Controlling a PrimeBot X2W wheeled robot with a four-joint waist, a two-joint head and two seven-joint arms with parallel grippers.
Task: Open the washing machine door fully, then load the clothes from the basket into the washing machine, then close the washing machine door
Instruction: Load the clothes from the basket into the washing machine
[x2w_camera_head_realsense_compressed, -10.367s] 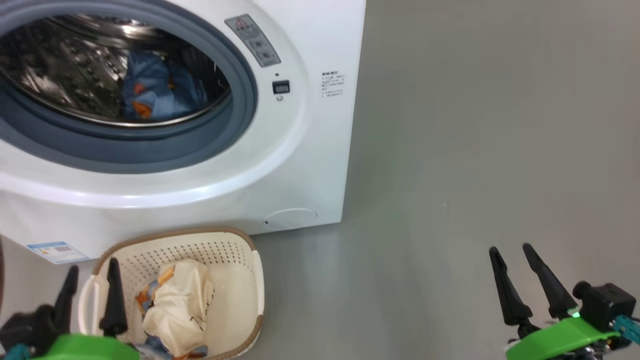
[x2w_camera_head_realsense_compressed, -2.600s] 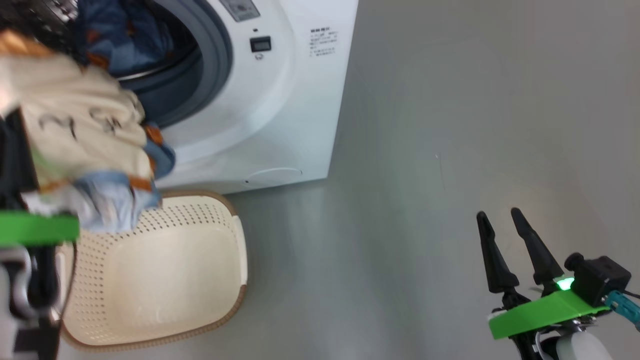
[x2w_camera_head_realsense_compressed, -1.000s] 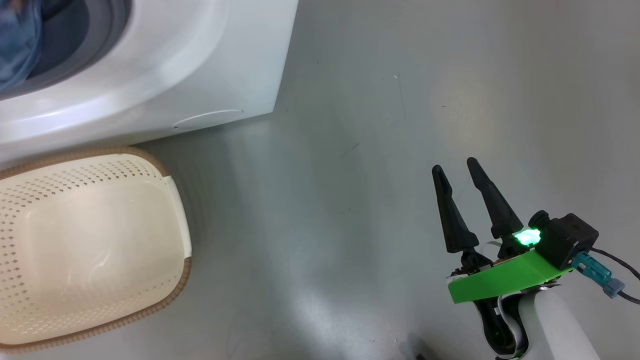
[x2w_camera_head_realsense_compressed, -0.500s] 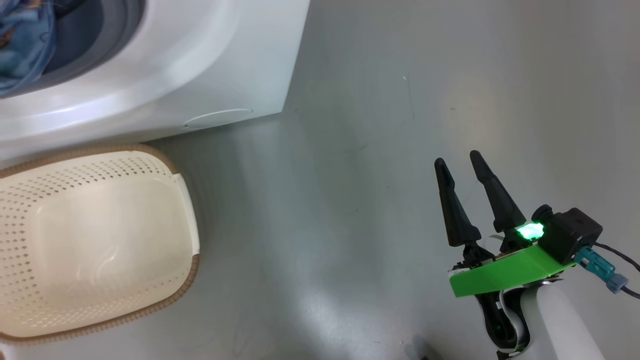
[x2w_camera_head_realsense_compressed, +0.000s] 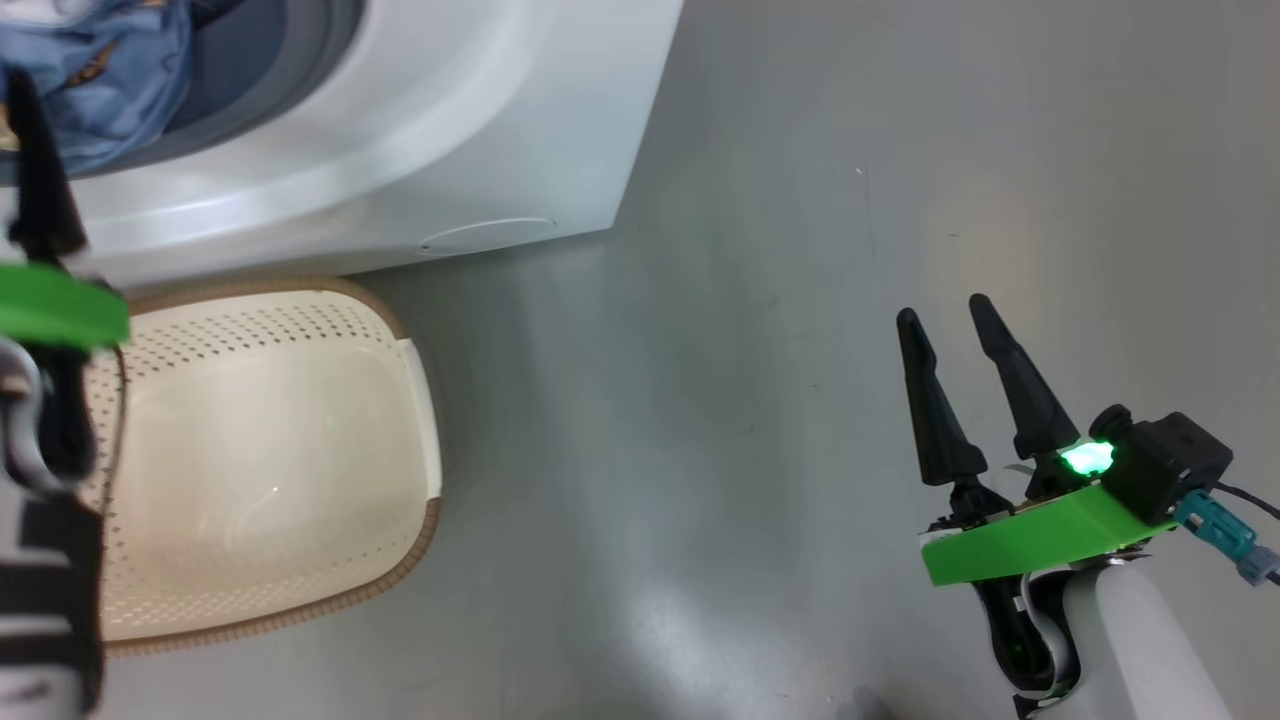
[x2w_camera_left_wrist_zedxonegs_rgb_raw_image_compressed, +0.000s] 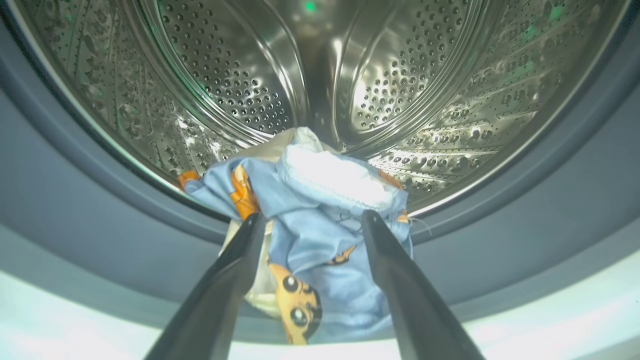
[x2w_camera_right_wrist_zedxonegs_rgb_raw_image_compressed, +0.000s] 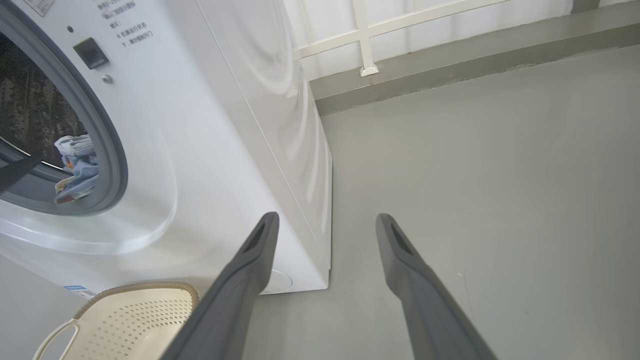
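Left gripper (x2w_camera_left_wrist_zedxonegs_rgb_raw_image_compressed: 313, 217) and right gripper (x2w_camera_head_realsense_compressed: 943, 308) both spread wide, gripping nothing.
I have the left one aimed into the washing machine (x2w_camera_head_realsense_compressed: 450, 130); the basket (x2w_camera_head_realsense_compressed: 420, 400) sits at its foot. The clothes (x2w_camera_left_wrist_zedxonegs_rgb_raw_image_compressed: 320, 200) lie on the drum's (x2w_camera_left_wrist_zedxonegs_rgb_raw_image_compressed: 400, 75) front lip, just past the left fingertips; the right gripper hangs well apart.

Clothes (x2w_camera_left_wrist_zedxonegs_rgb_raw_image_compressed: 320, 240) across the lower lip of the washing machine (x2w_camera_head_realsense_compressed: 450, 120) mouth; bare floor (x2w_camera_head_realsense_compressed: 750, 400) right of the basket (x2w_camera_head_realsense_compressed: 260, 450).
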